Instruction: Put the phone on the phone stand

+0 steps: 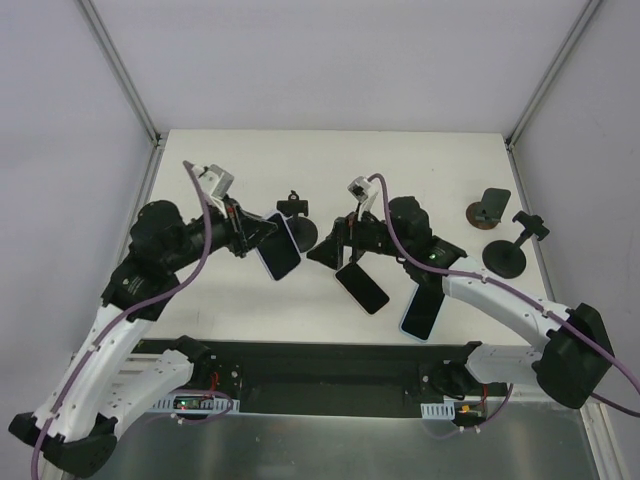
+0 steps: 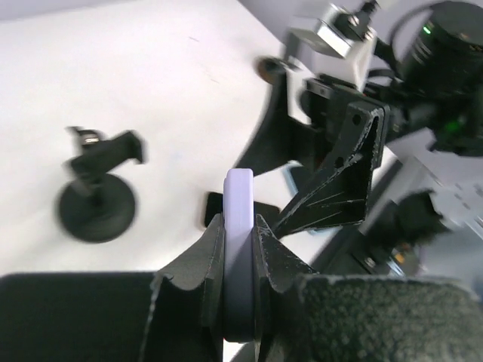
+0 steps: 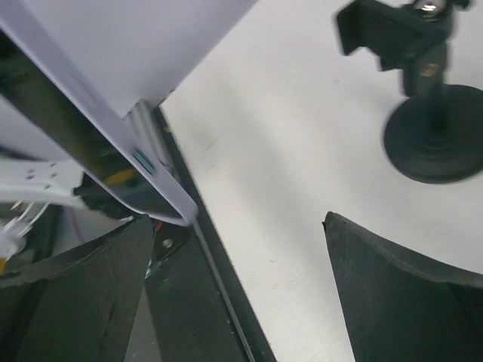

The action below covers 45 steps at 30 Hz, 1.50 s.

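My left gripper (image 1: 262, 236) is shut on the edge of a lavender-cased phone (image 1: 280, 246) and holds it above the table. In the left wrist view the phone's edge (image 2: 239, 226) stands upright between the fingers. A black phone stand (image 1: 298, 221) with a round base stands just right of the held phone; it also shows in the left wrist view (image 2: 96, 197) and the right wrist view (image 3: 425, 98). My right gripper (image 1: 326, 252) is open and empty, close to the right of the phone. The phone (image 3: 90, 143) hangs at the upper left of the right wrist view.
A black-screened phone (image 1: 362, 287) and a light-blue-edged phone (image 1: 423, 310) lie on the table under the right arm. Two more stands are at the back right: one with a brown base (image 1: 489, 209), one black (image 1: 514, 248). A dark strip (image 1: 330, 360) runs along the near edge.
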Available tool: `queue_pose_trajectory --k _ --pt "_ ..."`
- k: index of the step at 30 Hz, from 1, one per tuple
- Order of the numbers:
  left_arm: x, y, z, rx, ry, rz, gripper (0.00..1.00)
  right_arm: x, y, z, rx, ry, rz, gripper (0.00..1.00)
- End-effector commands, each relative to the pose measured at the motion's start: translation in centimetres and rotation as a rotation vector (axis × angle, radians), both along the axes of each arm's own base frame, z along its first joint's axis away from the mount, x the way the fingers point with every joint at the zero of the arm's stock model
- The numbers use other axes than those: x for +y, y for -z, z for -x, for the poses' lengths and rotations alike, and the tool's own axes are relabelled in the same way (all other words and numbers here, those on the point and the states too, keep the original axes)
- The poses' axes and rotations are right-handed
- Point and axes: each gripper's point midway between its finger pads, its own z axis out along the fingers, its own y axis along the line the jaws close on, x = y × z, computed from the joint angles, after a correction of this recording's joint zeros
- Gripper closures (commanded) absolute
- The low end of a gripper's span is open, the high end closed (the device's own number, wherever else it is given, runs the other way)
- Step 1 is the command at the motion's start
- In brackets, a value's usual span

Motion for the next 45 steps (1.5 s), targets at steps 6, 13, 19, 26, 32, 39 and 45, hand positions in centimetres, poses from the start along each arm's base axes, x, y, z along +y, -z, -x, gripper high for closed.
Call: queue_pose_trajectory --k 6,13,19,26,32,39,45 --pt "8.4 -2.1 -1.4 -0.203 -0.438 -0.149 1.0 -3.7 0.1 -8.3 -0.049 0.421 0.355 0.11" --pt "7.0 -0.1 -1.6 -0.14 -0.379 -0.144 1.0 0.1 0.1 -11.5 -0.054 0.454 0.324 0.33" --pt "6.6 2.5 -2.1 -0.087 -0.367 -0.167 1.0 2.3 0.8 -13.3 -0.112 0.47 0.399 0.39" --pt "5.6 3.5 -2.4 -0.058 -0.33 -0.165 1.0 3.0 2.2 -14.9 -0.152 0.503 0.484 0.47" --pt "4.1 4.3 -2.1 -0.021 -0.255 -0.133 1.0 3.1 2.7 -15.2 -0.189 0.475 0.534 0.67" --pt "2.8 3.7 -1.6 -0.042 -0.176 -0.103 1.0 3.2 2.2 -14.9 -0.261 0.402 0.563 0.99" --pt "-0.7 -0.5 1.5 -0.174 0.134 -0.019 1.0 3.5 1.2 -11.2 -0.342 0.148 0.52 0.99"
